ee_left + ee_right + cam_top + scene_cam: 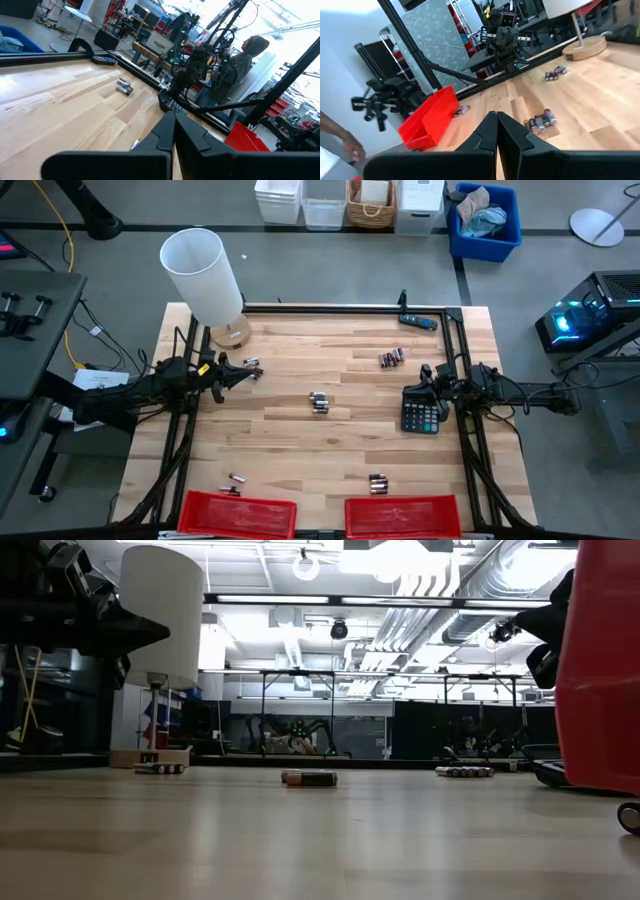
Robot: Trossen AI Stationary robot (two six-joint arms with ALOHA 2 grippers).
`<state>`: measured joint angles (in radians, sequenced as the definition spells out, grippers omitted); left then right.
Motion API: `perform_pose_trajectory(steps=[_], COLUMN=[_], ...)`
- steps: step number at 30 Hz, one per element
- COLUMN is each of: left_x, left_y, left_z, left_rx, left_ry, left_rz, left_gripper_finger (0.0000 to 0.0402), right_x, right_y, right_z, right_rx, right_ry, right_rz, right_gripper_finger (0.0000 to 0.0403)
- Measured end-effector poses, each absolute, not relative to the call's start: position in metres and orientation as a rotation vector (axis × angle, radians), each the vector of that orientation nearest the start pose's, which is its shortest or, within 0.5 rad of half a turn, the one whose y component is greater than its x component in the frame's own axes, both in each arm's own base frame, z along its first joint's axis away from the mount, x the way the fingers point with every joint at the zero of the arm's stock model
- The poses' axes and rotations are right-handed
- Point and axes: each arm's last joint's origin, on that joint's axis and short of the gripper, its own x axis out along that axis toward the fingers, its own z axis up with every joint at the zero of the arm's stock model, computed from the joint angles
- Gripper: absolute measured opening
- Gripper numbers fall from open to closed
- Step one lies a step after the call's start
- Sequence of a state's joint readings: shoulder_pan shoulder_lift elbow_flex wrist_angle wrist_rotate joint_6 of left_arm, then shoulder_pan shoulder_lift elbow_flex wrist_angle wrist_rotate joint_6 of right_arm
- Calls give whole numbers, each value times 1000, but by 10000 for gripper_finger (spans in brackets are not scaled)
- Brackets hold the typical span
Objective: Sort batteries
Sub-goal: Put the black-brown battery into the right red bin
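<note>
Hovering over the left edge of the worktop (300,370), the left gripper (240,374) has its jaws closed on nothing, and a few batteries (252,372) lie just beside its tip. The right gripper (420,385), at the right edge, also has its jaws closed and empty, above the black calculator (421,416). More batteries sit in small clusters: one in the middle (319,401), one toward the far right (391,358), one near the left red bin (234,479) and one near the right red bin (377,481). The two red bins (236,514) stand along the near edge, and a white lamp (203,277) stands at the far left corner.
</note>
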<state>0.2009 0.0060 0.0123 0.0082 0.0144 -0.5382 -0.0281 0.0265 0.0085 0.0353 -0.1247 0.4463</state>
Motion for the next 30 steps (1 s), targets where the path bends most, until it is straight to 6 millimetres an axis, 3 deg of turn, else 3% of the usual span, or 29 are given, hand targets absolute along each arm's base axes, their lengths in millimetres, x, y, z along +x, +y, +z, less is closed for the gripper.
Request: perform_pose_trajectory(steps=[2, 4, 9, 11, 13, 17, 20, 24, 30], left_x=[95, 95, 95, 95, 95, 95, 95, 95, 95], left_y=[19, 19, 19, 19, 19, 19, 19, 19, 19], left_z=[168, 168, 168, 168, 168, 168, 168, 168, 168], left_rx=[-535, -535, -535, -535, -535, -535, -535, -535, -535], left_ry=[-64, -64, -64, -64, -64, -64, -64, -64, -65], left_rz=[178, 178, 178, 178, 178, 178, 178, 178, 178], left_gripper_finger=[0, 0, 0, 0, 0, 0, 0, 0, 0], right_x=[99, 99, 85, 80, 80, 92, 108, 111, 133], right_y=[0, -2, -20, -24, -26, -31, -42, -58, -93], right_z=[168, 175, 202, 209, 214, 232, 233, 237, 237], right_rx=[416, 503, 969, 1030, 977, 874, 832, 815, 749], right_ry=[-7, -90, -670, -833, -857, -735, -385, 121, 527], right_rz=[65, 10, -438, -535, -543, -511, -686, -962, -975], right_gripper_finger=[0, 0, 0, 0, 0, 0, 0, 2, 50])
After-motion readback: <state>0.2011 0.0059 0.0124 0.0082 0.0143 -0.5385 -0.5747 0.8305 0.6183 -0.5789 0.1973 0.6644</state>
